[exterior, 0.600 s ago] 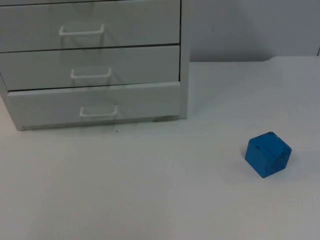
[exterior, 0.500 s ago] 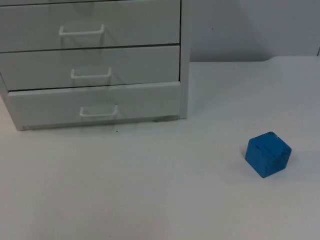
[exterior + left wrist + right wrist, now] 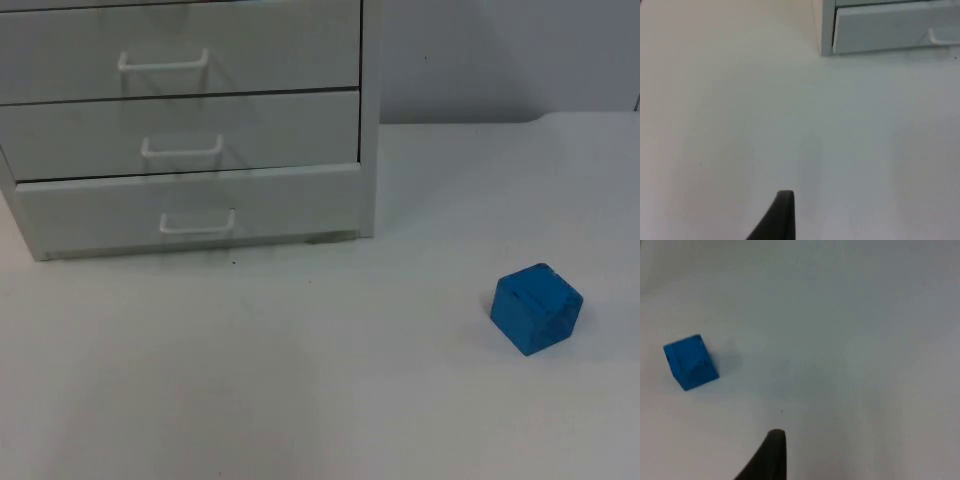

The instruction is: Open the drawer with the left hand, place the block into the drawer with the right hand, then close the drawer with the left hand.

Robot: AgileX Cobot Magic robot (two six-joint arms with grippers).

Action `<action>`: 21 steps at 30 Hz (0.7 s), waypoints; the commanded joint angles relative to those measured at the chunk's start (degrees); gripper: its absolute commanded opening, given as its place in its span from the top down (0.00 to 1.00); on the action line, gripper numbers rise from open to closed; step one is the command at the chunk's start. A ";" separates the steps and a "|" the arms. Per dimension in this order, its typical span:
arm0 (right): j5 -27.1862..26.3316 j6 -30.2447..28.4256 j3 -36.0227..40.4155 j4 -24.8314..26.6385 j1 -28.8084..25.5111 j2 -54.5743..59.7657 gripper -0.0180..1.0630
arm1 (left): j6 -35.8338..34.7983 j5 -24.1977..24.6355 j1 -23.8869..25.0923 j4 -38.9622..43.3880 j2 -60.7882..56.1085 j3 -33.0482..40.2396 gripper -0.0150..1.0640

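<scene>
— Three drawers sit in the white cabinet point(image 3: 190, 130) at the upper left of the top view. All three look shut, so I can't see inside.

— Where is the block?

— The blue block point(image 3: 536, 308) sits alone on the white table point(image 3: 300, 380), at the lower right, well apart from the cabinet.

— What do the grippers hold?

— One black fingertip of the left gripper point(image 3: 777, 217) hangs over bare table, with the bottom drawer point(image 3: 890, 30) far ahead. One fingertip of the right gripper point(image 3: 767, 456) hangs high over the table, well away from the block. Neither touches anything. I can't tell how wide they are.
</scene>
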 commanded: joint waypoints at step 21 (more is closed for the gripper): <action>-2.87 0.01 -0.29 3.45 -0.31 21.43 0.02 | 8.42 -2.74 0.00 -10.66 17.52 -1.08 0.06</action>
